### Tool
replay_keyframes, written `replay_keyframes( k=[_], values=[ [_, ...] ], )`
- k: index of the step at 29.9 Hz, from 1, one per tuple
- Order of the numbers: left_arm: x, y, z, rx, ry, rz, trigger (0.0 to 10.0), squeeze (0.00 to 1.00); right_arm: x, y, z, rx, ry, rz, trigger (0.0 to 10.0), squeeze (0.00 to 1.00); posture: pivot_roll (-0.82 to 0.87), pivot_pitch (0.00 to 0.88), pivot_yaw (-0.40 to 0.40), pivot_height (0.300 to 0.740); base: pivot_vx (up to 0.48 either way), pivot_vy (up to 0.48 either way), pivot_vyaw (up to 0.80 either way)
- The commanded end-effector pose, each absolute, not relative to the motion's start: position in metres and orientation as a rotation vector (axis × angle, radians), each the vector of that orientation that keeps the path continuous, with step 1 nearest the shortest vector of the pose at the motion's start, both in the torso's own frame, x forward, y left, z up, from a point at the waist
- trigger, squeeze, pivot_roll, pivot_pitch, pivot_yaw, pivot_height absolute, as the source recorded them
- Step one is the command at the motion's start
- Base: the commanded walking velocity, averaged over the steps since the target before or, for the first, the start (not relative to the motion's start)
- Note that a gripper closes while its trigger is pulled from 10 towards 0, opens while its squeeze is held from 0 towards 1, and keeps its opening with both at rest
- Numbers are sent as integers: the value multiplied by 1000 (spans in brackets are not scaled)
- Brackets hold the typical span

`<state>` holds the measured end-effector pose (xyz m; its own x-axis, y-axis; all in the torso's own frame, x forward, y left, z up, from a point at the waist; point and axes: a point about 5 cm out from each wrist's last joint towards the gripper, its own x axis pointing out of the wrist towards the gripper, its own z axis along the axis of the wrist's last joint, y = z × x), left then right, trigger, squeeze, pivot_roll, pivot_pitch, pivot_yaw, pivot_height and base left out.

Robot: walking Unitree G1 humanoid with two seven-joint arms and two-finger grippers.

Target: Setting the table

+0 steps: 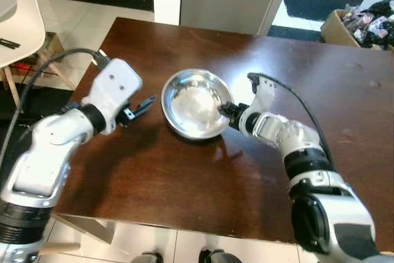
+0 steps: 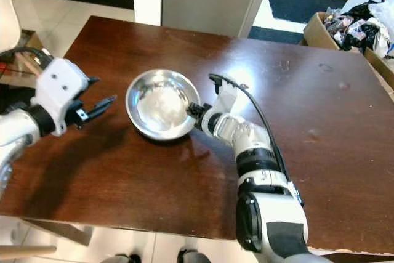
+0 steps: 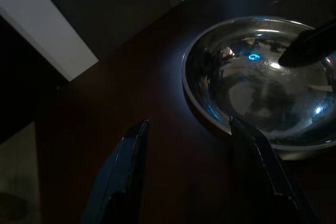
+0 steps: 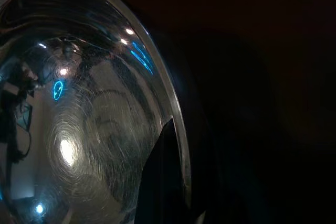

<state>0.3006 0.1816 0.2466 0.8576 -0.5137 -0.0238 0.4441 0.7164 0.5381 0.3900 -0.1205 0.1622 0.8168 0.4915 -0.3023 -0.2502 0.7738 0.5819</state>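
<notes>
Left eye view: a steel bowl [image 1: 196, 103] sits on the dark wooden table [image 1: 184, 177], toward its left half. Our right gripper [image 1: 225, 111] is at the bowl's right rim; we judge it clamped on that rim. Our left gripper [image 1: 143, 106] hovers just beside the bowl's left edge, fingers spread and holding nothing. A white chair [image 1: 18, 16] stands off the table's left corner, and a cardboard box [image 1: 340, 26] of dark clutter lies beyond the far right.

Right eye view: the same arrangement, the bowl still the lone piece of tableware on the table. We judge the setting barely begun, with one bowl being placed and everything else still to come.

Left wrist view: two black fingers [image 3: 126, 171] stand apart above the dim tabletop, the bowl near one of them but apart from it.

Right wrist view: one dark finger [image 4: 163, 182] lies inside the bowl against its polished wall, the rim running just beside it.

No brand, label or readable writing appears anywhere.
</notes>
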Motion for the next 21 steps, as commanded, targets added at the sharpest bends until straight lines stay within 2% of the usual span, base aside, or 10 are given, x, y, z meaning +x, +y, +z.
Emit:
replay_keyframes(
  k=[1, 12, 13, 15, 16, 17, 21],
  values=[
    [296, 184, 245, 565, -109, -541, 10000, 0, 395, -120, 169, 533, 430, 435, 10000, 0, 56, 110, -29, 740, 0, 0, 0],
    [276, 192, 245, 568, -73, -518, 10000, 0, 402, -100, 173, 514, 413, 451, 10000, 0, 122, 135, -47, 740, 0, 0, 0],
    [275, 193, 244, 567, -70, -516, 10000, 0, 403, -100, 173, 512, 405, 454, 10000, 145, 127, 139, -48, 740, 0, 0, 0],
    [274, 193, 243, 565, -66, -514, 10000, 0, 403, -100, 174, 510, 399, 458, 10000, 145, 127, 139, -48, 740, 0, 0, 0],
    [273, 193, 242, 564, -64, -514, 10000, 0, 403, -100, 174, 513, 397, 454, 10000, 318, 128, 139, -48, 740, 0, 0, 0],
    [271, 191, 241, 556, -61, -515, 10000, 0, 404, -100, 174, 516, 389, 450, 10000, 1000, 128, 139, -48, 740, 0, 0, 0],
    [269, 188, 239, 539, -54, -524, 10000, 0, 406, -102, 179, 527, 357, 449, 10000, 1000, 119, 139, -43, 740, 0, 0, 0]
  ],
)
